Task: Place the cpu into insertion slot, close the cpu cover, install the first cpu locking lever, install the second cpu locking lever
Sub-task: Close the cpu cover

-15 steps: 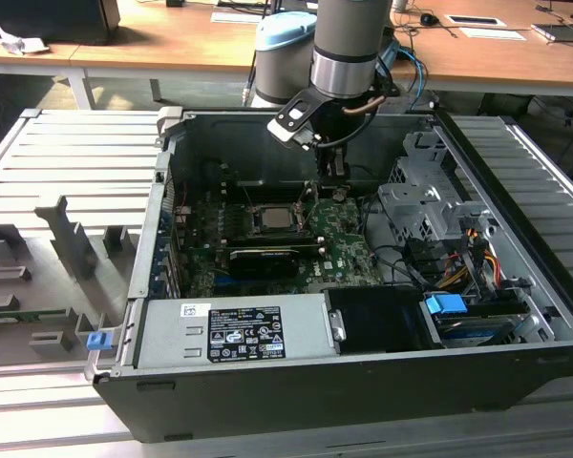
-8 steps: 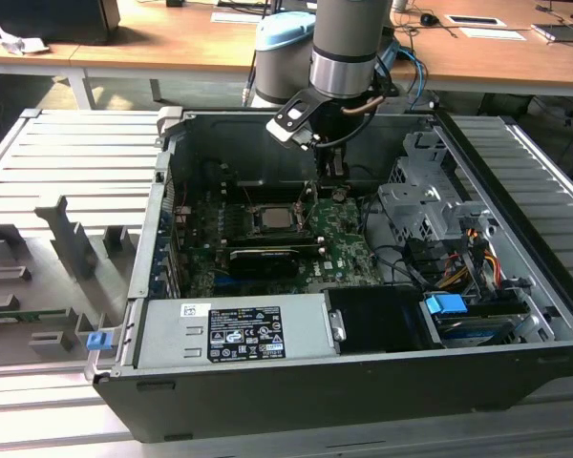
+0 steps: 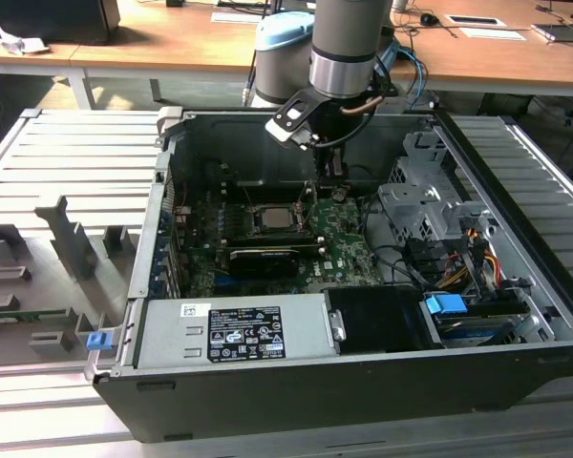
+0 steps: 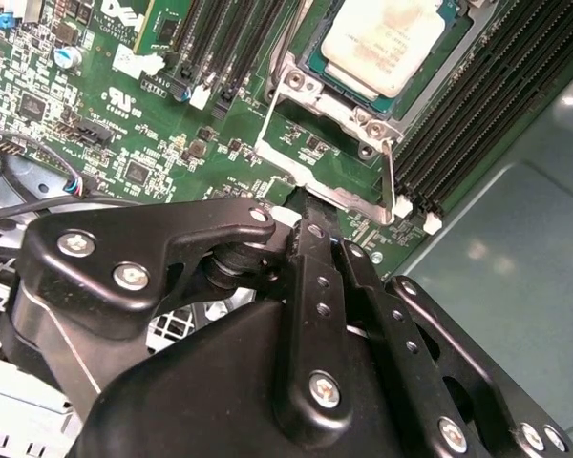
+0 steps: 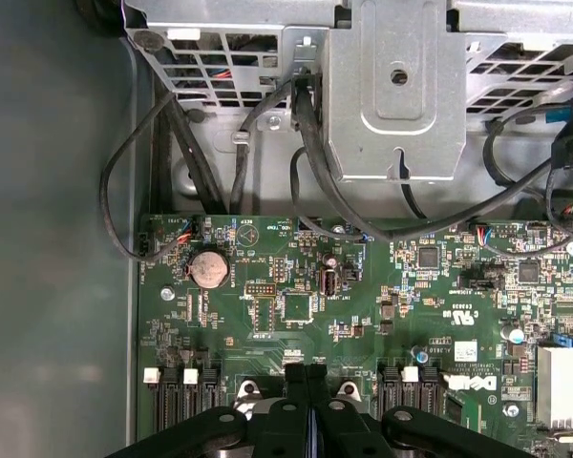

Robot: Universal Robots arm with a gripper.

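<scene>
The cpu (image 4: 387, 43) lies flat in the insertion slot (image 4: 317, 74), its pale metal top facing up; in the exterior view the cpu (image 3: 272, 218) sits mid-board inside the case. The cpu cover (image 4: 339, 196) stands swung open off the chip, with green board showing through its window. My gripper (image 4: 310, 218) is shut with nothing between its fingers, and the tips are at the cover's raised edge. In the first wrist view the gripper (image 5: 310, 377) shows its two black fingers pressed together. A thin locking lever (image 4: 392, 176) stands raised beside the cover.
Black memory slots (image 4: 477, 105) flank the socket. A long black card (image 3: 263, 256) lies in front of it, the power supply (image 3: 234, 329) nearer still. A metal drive cage (image 3: 425, 205) and loose cables (image 5: 220, 172) crowd the exterior view's right. The case walls enclose the gripper.
</scene>
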